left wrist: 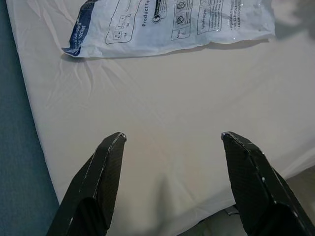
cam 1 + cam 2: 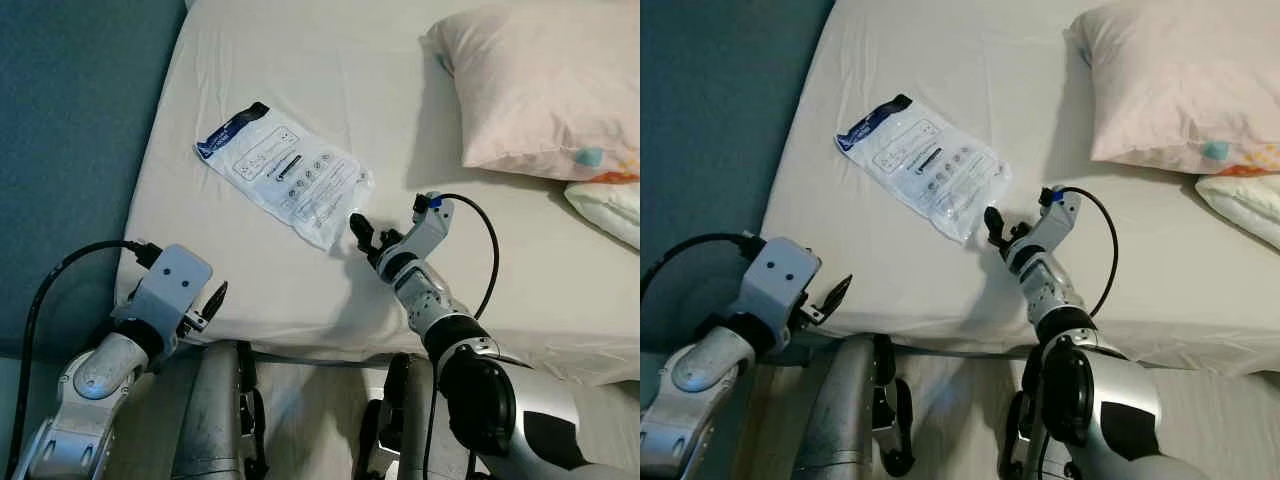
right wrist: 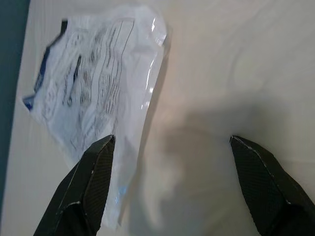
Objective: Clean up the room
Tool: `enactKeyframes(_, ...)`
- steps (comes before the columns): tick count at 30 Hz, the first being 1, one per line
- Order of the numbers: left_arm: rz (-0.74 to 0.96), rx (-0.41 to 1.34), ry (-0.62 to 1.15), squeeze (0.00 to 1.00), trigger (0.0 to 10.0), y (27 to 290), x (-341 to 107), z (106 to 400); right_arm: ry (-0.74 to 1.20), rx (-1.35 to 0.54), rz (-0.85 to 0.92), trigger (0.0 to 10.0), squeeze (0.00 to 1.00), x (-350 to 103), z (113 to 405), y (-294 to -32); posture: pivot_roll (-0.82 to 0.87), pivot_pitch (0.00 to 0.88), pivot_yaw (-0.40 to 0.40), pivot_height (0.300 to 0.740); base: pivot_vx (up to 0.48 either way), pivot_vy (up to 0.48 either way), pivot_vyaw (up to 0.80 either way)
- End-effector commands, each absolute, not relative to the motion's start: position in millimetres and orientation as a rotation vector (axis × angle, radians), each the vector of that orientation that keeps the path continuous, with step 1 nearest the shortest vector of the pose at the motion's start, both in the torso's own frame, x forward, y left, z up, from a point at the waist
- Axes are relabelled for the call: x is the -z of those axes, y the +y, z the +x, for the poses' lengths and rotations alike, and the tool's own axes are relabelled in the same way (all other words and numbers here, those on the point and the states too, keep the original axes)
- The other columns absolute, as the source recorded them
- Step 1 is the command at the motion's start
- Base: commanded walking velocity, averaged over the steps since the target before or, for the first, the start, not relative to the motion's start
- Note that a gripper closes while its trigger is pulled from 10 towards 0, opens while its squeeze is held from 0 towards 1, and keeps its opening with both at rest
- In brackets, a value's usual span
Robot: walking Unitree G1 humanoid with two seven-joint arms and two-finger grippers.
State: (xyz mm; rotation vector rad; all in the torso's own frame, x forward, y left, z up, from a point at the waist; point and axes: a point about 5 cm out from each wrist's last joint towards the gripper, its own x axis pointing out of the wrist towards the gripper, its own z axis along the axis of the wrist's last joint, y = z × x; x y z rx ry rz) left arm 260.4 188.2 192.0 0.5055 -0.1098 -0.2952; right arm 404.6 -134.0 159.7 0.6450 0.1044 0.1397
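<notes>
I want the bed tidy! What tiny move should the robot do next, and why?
Probably ease the right hand a little forward over the near corner of the plastic bag and then close. Its fingers are open just short of that corner, while the left hand sits back at the edge of the bed, farther from the bag.

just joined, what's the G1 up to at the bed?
The robot stands at the edge of the bed. A white printed plastic package lies flat on the sheet. The right gripper is out over the mattress beside the package's near corner, fingers open, holding nothing. The left gripper sits at the mattress edge, also open and empty. A pink pillow lies at the head of the bed, apart from the package.
</notes>
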Motion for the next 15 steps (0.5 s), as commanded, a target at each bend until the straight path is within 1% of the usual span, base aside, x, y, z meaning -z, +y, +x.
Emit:
enactKeyframes(1, 0.531, 0.310, -0.075, 0.00, 10.0, 190.2, -188.5, 253.1, 0.167, -0.088, 0.689, 10.0, 1.00, -144.5, 400.1, -137.2, 0.36, 0.487, -0.021, 0.570, 0.000, 0.000, 0.00)
enactKeyframes(5, 0.546, 0.300, -0.080, 0.00, 10.0, 192.6, -192.1, 250.6, 0.161, -0.091, 0.693, 10.0, 1.00, -150.4, 402.5, -133.8, 0.37, 0.491, -0.016, 0.570, 0.000, 0.000, 0.00)
enactKeyframes(6, 0.559, 0.287, -0.077, 0.00, 10.0, 194.8, -192.8, 250.0, 0.156, -0.100, 0.688, 10.0, 0.70, -153.5, 403.7, -130.9, 0.38, 0.493, -0.013, 0.570, 0.000, 0.000, 0.00)
enactKeyframes(7, 0.568, 0.278, -0.074, 0.00, 10.0, 196.3, -193.3, 249.6, 0.153, -0.106, 0.683, 10.0, 0.70, -155.7, 404.4, -128.9, 0.38, 0.493, -0.013, 0.570, 0.000, 0.000, 0.00)
enactKeyframes(8, 0.570, 0.273, -0.074, 0.00, 10.0, 197.3, -193.5, 249.3, 0.152, -0.112, 0.681, 10.0, 0.15, -157.5, 405.1, -126.7, 0.38, 0.494, -0.013, 0.570, 0.000, 0.000, 0.00)
enactKeyframes(9, 0.569, 0.270, -0.072, 0.00, 10.0, 198.4, -193.8, 248.5, 0.151, -0.131, 0.680, 10.0, 0.00, -160.6, 406.0, -121.6, 0.38, 0.494, -0.009, 0.570, 0.000, 0.000, 0.00)
enactKeyframes(15, 0.570, 0.271, -0.065, 0.00, 10.0, 198.1, -194.3, 245.1, 0.165, -0.204, 0.647, 10.0, 0.00, -167.9, 406.9, -98.6, 0.38, 0.496, -0.001, 0.570, 0.000, 0.000, 0.00)
